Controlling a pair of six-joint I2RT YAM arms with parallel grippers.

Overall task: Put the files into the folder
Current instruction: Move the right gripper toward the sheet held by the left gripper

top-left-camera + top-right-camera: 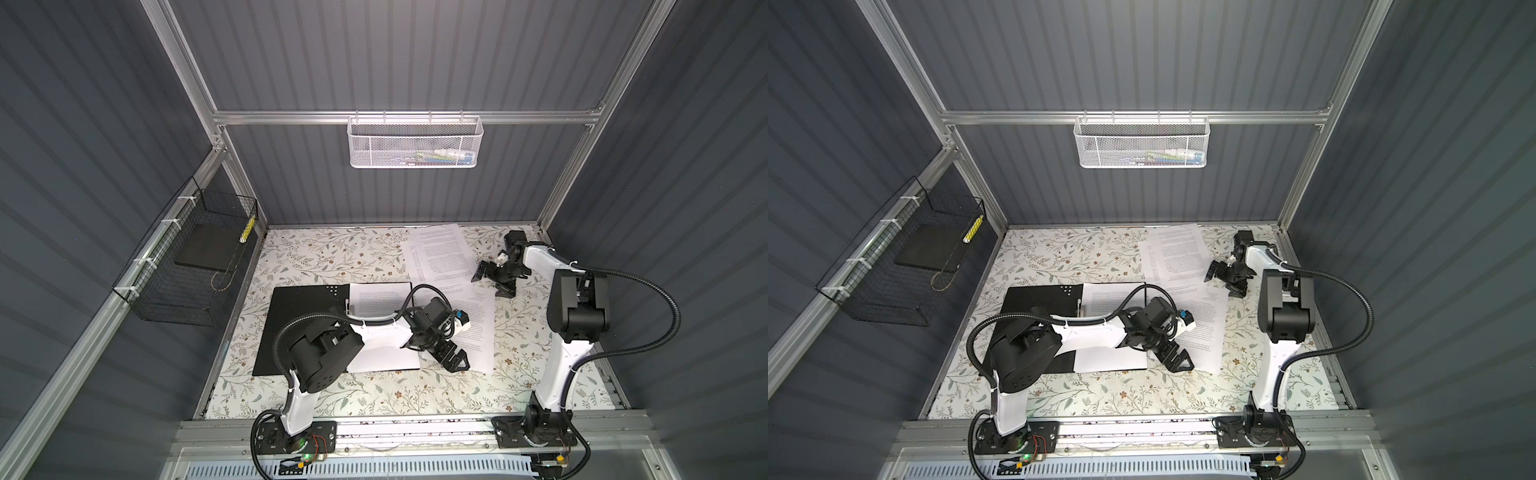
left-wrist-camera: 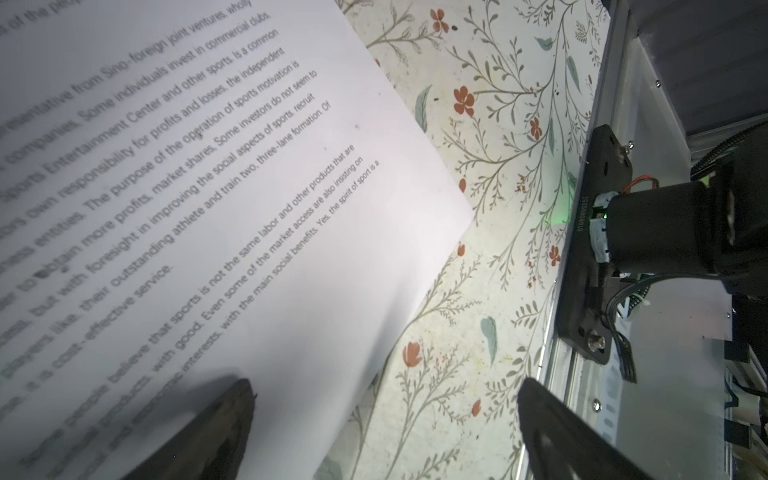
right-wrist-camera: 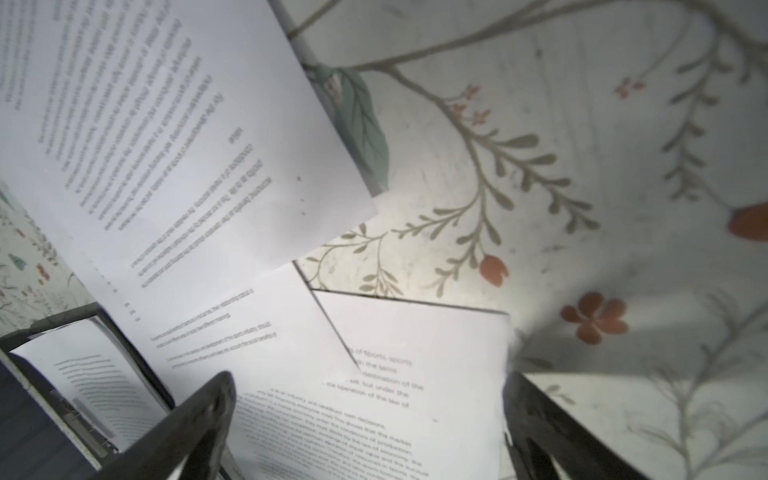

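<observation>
The files, loose white paper sheets printed with small black text (image 1: pixel 440 257), lie fanned and overlapping on the floral-patterned counter (image 1: pixel 324 257), to the right of the folder. The folder, a large thin matte black one (image 1: pixel 291 324), lies open and flat left of centre. Its right leaf already carries a filed sheet (image 1: pixel 378 299).

The nearest loose sheet (image 1: pixel 482 332) lies near the folder's right edge. The left fingers (image 2: pixel 220 428) hang low over its near corner, spread wide and holding nothing. In the left wrist view one finger is above the paper and the other is above bare counter, so they straddle the sheet's edge. The right fingers (image 3: pixel 195 415) are also spread wide and empty, low over the overlapping sheets farther back.

I'd judge the step in hand is lifting that nearest loose sheet. Flat paper offers no purchase, so one finger should press down and nudge the corner until it buckles. Then pinch only the top layer, close to the edge. Carry it low so it doesn't flap, and lay it square on the filed sheet. The right fingers could pin the neighbouring pages so they don't drag along.
</observation>
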